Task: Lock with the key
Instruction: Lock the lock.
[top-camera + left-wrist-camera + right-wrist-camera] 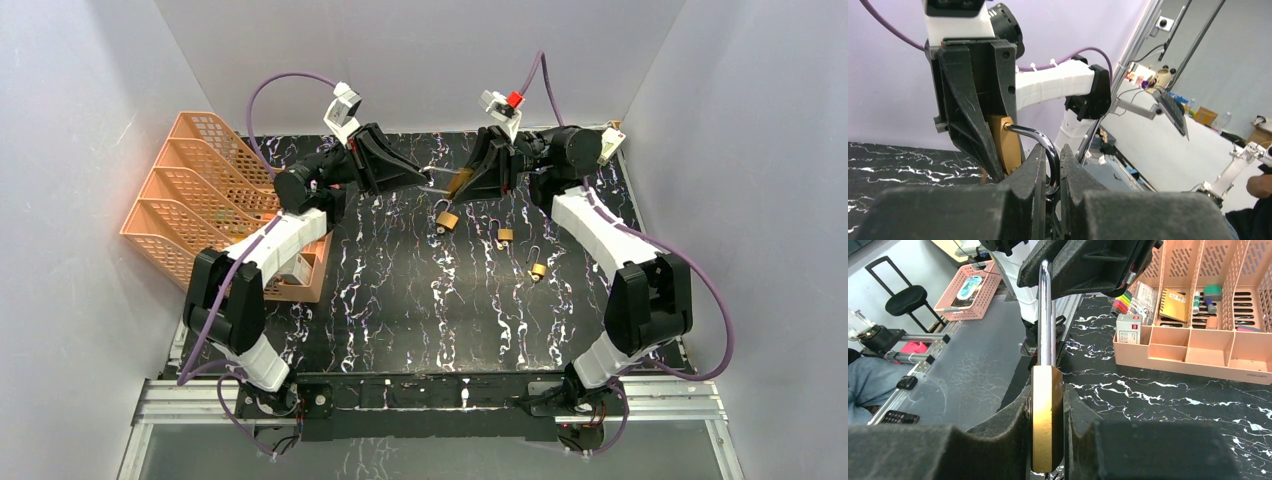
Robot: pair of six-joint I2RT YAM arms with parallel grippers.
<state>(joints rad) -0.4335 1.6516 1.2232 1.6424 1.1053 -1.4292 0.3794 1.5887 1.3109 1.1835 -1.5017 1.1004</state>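
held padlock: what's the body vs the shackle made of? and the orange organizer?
The padlock body looks like brass: satin yellow-gold with a dull sheen. The shackle is probably chromed steel: mirror-bright, sharp highlights. The organizer appears to be moulded plastic: matte peach, with slotted walls.

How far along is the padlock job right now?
Done: one padlock is off the table, its brass body clamped in the right gripper. In hand: the left gripper pinches its steel shackle, so both arms hold it in the air. Left: neither gripper holds a key, so the turn itself looks undone. Three other padlocks lie on the table.
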